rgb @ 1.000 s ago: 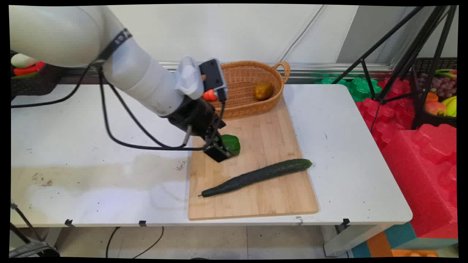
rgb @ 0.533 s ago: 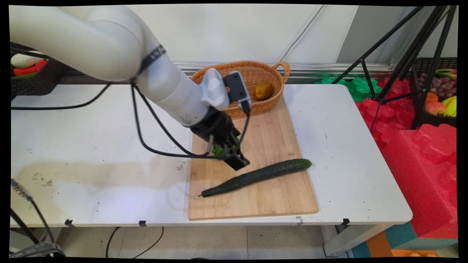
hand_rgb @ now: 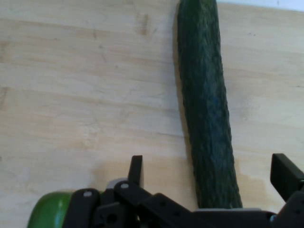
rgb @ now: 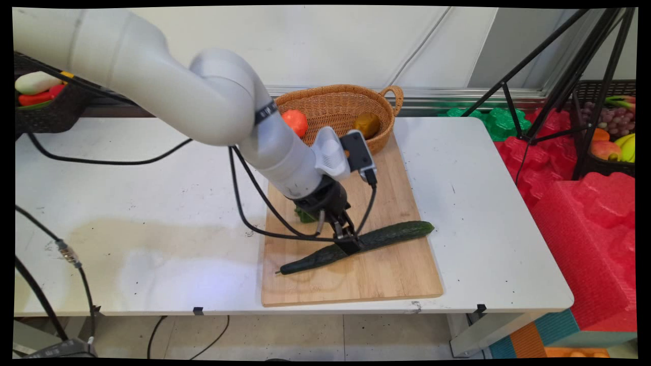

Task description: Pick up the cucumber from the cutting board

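So the gripper [rgb: 350, 243] is coming down above the cutting board [rgb: 379, 274], right over the middle of the long dark cucumber [rgb: 396, 234]. From the hand camera the gripper [hand_rgb: 211, 178] has its fingers [hand_rgb: 136, 170] spread wide apart, one on each side of the cucumber [hand_rgb: 205, 104], and nothing is clamped. The tips aren't touching the cucumber, they just straddle it. Can't tell if they're actually touching the board.

The cucumber lies diagonally on the board, thin stem end pointing toward the desk's near edge and the fat end toward the right edge. The board itself sits right of the desk's [rgb: 152, 168] centre, running from the near edge up to the far edge.

Just behind the gripper, mostly hidden by the wrist, there's a green pepper [rgb: 304, 215] on the board, also peeking in at the bottom left of the hand view as a green pepper [hand_rgb: 47, 211] lump. It's close to the gripper but apart from the cucumber.

At the far edge of the desk, touching the far end of the board, is a wicker basket [rgb: 335, 109]. Inside it there's a brownish-yellow fruit [rgb: 367, 125] toward the right end and a red-orange tomato [rgb: 295, 122] toward the left end, partly covered by the arm. Black cables [rgb: 244, 203] hang off the arm and droop over the left part of the desk.
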Robot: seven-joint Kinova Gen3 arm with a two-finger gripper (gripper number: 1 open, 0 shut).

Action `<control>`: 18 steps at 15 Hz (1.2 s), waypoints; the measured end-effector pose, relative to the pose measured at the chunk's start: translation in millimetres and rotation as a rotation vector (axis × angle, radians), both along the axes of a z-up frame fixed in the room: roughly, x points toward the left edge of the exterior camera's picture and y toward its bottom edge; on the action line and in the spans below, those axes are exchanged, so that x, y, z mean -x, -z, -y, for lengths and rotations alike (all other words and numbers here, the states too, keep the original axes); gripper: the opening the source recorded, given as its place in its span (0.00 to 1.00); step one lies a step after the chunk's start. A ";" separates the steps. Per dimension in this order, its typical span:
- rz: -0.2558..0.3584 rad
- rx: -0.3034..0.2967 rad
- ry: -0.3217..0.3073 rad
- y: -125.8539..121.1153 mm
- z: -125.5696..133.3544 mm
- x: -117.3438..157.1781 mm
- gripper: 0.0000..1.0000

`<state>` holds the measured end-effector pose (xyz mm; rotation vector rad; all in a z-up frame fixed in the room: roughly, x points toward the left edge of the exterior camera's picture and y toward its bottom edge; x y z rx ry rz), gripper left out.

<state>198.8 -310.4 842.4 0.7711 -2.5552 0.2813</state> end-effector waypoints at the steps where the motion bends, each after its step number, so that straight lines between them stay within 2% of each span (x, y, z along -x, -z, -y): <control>1: 0.001 -0.004 -0.001 4.3 1.4 2.9 1.00; 7: 0.006 -0.027 -0.014 32.8 7.7 18.9 1.00; 14: 0.013 -0.040 -0.025 49.2 8.3 26.4 1.00; 15: 0.014 -0.041 -0.027 50.6 7.8 26.9 0.00; 18: 0.019 -0.043 -0.030 52.9 4.5 27.9 0.00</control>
